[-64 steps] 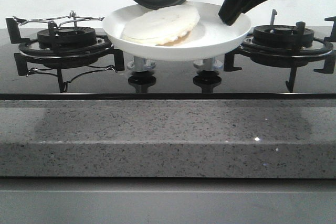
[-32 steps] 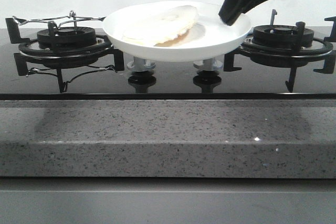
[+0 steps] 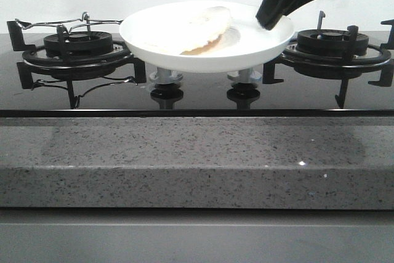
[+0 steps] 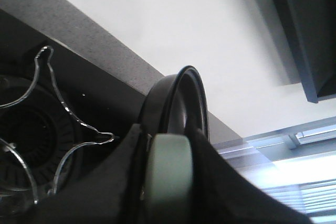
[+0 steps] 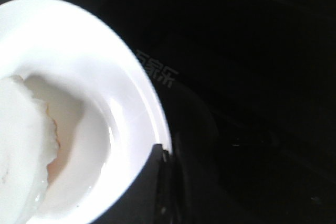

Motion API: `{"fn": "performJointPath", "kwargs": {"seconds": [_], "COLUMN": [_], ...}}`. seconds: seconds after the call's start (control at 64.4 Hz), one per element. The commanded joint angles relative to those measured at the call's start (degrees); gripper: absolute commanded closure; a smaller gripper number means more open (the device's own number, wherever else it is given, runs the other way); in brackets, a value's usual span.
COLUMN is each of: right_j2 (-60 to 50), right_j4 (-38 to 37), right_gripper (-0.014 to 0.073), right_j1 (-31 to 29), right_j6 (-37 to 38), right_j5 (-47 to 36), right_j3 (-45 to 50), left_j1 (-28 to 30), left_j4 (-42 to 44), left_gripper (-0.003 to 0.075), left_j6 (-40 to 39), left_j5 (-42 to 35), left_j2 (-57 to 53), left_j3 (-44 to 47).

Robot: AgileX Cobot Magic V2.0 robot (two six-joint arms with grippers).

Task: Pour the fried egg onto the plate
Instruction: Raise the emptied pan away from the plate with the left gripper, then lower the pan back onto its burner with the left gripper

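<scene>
The white plate (image 3: 246,53) is held level above the middle of the stove. The fried egg (image 3: 191,29) lies folded on its left half, pale with an orange edge underneath. My right gripper (image 3: 268,21) is shut on the plate's right rim. In the right wrist view the plate (image 5: 131,77) and the egg (image 5: 21,145) show beside the right gripper (image 5: 163,182), whose jaws pinch the rim. My left gripper (image 4: 168,182) is out of the front view. It is shut on the pale green handle of the black pan (image 4: 178,103), held edge-on above the left burner.
A left burner (image 3: 77,47) with a wire rack and a right burner (image 3: 335,44) flank the plate. Two knobs (image 3: 166,93) sit below it on the black glass hob. A speckled grey counter edge (image 3: 197,158) runs along the front.
The black pan has moved left, out of the front view. The plate, egg and right gripper have stayed in place.
</scene>
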Motion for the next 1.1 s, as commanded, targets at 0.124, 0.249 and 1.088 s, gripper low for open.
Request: {"fn": "performJointPath", "kwargs": {"seconds": [0.124, 0.249, 1.088], "right_j2": [-3.2, -3.2, -3.2], "right_j4": [2.9, 2.9, 2.9], "right_gripper": [0.0661, 0.0661, 0.0661], "right_j1": [-0.2, -0.2, -0.2], "right_j6": [-0.2, -0.2, -0.2], "right_j5": [-1.7, -1.7, -1.7], "right_j3": [-1.4, -1.4, -1.4], "left_j1": [3.0, 3.0, 2.8], "left_j4": [-9.5, -9.3, -6.8], "left_gripper": [0.0739, 0.0739, 0.0624], "left_j6": [1.5, 1.5, 1.5], "left_j5": [1.4, 1.6, 0.9], "left_j2": [3.1, 6.1, 12.8], "left_j3": [-2.0, -2.0, -2.0]}}
